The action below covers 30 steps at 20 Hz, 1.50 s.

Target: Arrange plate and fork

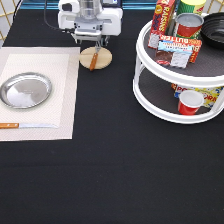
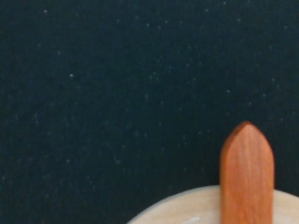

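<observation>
The fork (image 1: 93, 60) lies on a round tan wooden disc (image 1: 102, 59) at the exterior view's top centre. Its brown-orange handle points toward the exterior view's bottom, and its tines are hidden under the hand. My gripper (image 1: 93, 44) is low over the disc's far edge and open, with its fingers on either side of the fork's upper part. The wrist view shows the handle tip (image 2: 245, 170) over the disc's rim (image 2: 180, 207). The silver plate (image 1: 25, 90) sits on a pale placemat (image 1: 62, 100) at the exterior view's left.
A knife with an orange handle (image 1: 10, 125) lies on the placemat below the plate. A white two-tier turntable (image 1: 150, 100) at the exterior view's right holds boxes, a can (image 1: 189, 24), a dark bowl (image 1: 215, 27) and a red cup (image 1: 190, 102). The table has a black cloth.
</observation>
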Tool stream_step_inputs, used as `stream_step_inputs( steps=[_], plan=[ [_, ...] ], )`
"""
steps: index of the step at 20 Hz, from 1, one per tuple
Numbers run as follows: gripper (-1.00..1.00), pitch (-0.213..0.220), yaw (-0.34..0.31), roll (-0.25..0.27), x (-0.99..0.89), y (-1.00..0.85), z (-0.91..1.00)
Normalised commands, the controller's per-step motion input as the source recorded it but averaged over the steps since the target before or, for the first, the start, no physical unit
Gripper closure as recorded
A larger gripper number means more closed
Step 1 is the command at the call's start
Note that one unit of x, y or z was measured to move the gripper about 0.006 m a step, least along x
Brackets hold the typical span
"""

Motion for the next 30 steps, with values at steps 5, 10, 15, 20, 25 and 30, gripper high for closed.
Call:
stream_step_inputs(
  steps=[5, 10, 15, 20, 25, 30],
  plan=[
    [-1.0, -0.058, 0.03, 0.047, 0.0, -0.02, -0.35],
    [-1.0, -0.035, 0.017, 0.042, 0.0, -0.01, -0.19],
    [-1.0, -0.014, 0.007, 0.041, 0.06, -0.03, -0.08],
    [-1.0, -0.014, 0.003, 0.057, 0.04, -0.13, -0.22],
    [-1.0, -0.008, 0.002, 0.071, 0.06, -0.15, -0.13],
    [1.0, -0.001, 0.001, 0.065, 0.04, -0.1, -0.07]
  ],
)
